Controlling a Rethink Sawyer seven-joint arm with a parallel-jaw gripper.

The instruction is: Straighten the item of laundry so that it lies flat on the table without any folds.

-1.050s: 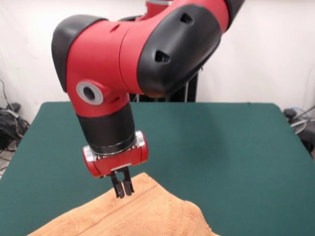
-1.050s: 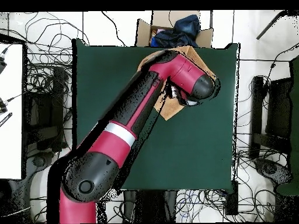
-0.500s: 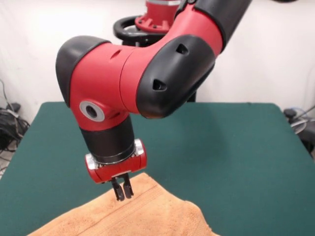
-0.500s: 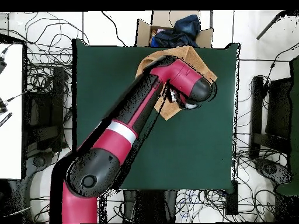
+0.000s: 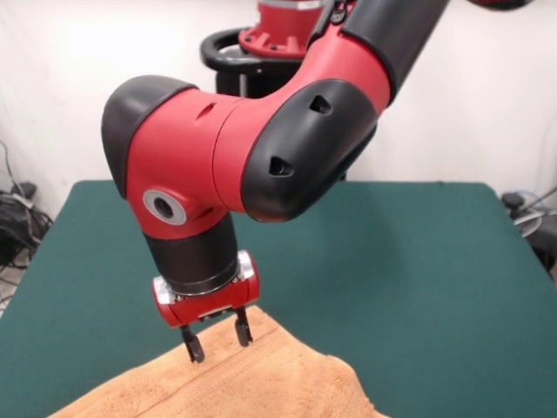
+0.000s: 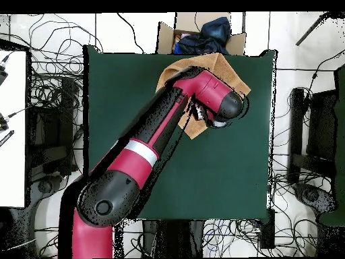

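Cardboard box [image 6: 202, 35] w/ dark blue cloth [image 6: 207, 32] in it sat on the floor just off the table's [image 5: 409, 261] edge in the overhead view, next to the towel's end. Cables [image 6: 50, 94] lay tangled on the floor on both sides of the table; a white surface [image 6: 12, 128] stood at the left edge of that view. Behind the table in the front view: white wall, more cables at far left.

The arm's [image 5: 252, 131] big red/black elbow covered much of the towel [image 5: 261, 383] from overhead; only the cloth's edges showed around it.

Gripper [image 5: 216, 338] was open wide, 2 black fingers [image 5: 192, 345] spread apart, holding nothing. Tips were at the towel's far raised corner; actual contact w/ the cloth unclear.

Towel lay at the near edge of the table in the front view, left of centre, bunched, w/ a ridge running toward the near right. Woven band ran along it below the gripper. Rest of the green top was bare.
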